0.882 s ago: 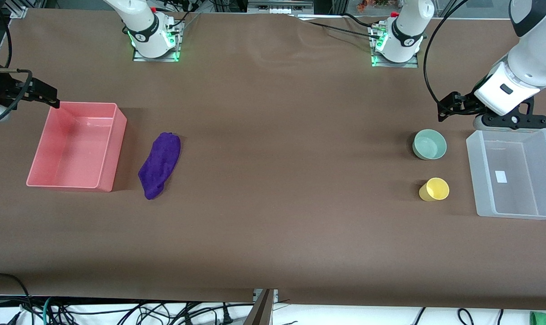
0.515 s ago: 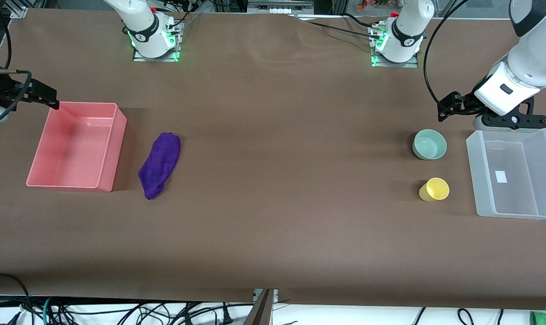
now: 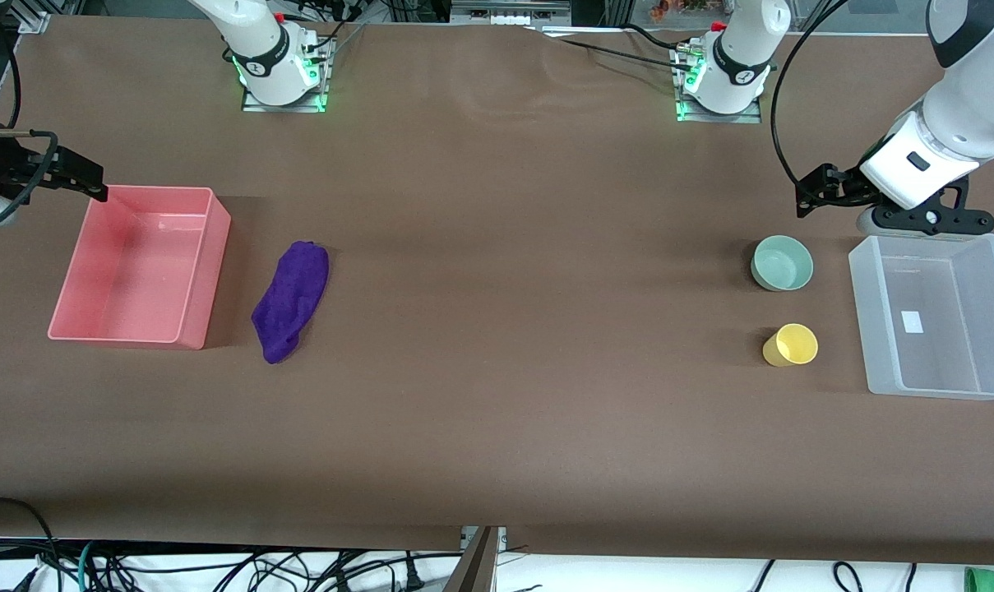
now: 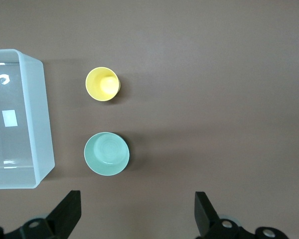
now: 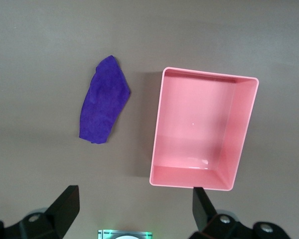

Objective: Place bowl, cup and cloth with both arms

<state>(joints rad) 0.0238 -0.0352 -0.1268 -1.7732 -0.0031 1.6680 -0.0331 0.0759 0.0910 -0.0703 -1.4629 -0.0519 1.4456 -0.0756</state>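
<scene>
The bowl is sitting upright on the brown table toward the left arm's end, just beside the clear bin and apart from it. The cup is standing near the bowl, closer to the front camera, also beside the clear bin and not touching it. In the left wrist view the bowl and the cup are both showing their open tops, with the clear bin alongside them.

The cloth is lying as a long bundle on the table toward the right arm's end, beside the pink bin with a strip of bare table between them. The right wrist view is showing the cloth next to the pink bin in the same way.

The left gripper is hanging in the air over the table above the bowl and the clear bin's corner, its fingers spread wide and grasping nothing. The right gripper is hovering over the corner of the pink bin, its fingers likewise spread apart and carrying nothing.
</scene>
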